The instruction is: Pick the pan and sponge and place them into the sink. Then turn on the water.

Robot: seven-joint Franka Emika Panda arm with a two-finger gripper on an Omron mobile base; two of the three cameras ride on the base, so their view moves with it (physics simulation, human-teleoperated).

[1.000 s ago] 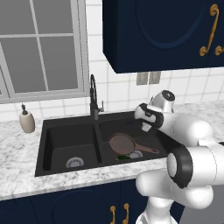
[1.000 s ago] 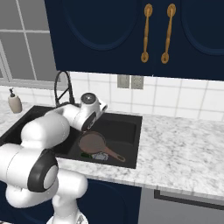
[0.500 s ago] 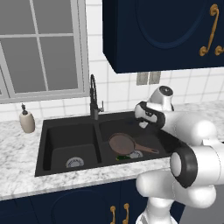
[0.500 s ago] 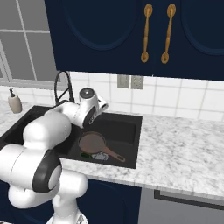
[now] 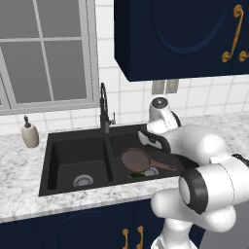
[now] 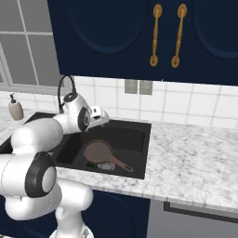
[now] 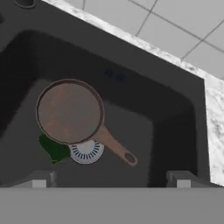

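With pan and sponge resting in the sink, the empty, wide-open gripper has risen (faucet next).

Black sink in marble counter, pan and sponge inside

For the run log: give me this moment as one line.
pan: in right basin of sink | sponge: beside pan, part under it | faucet: no water | gripper: open, above basin
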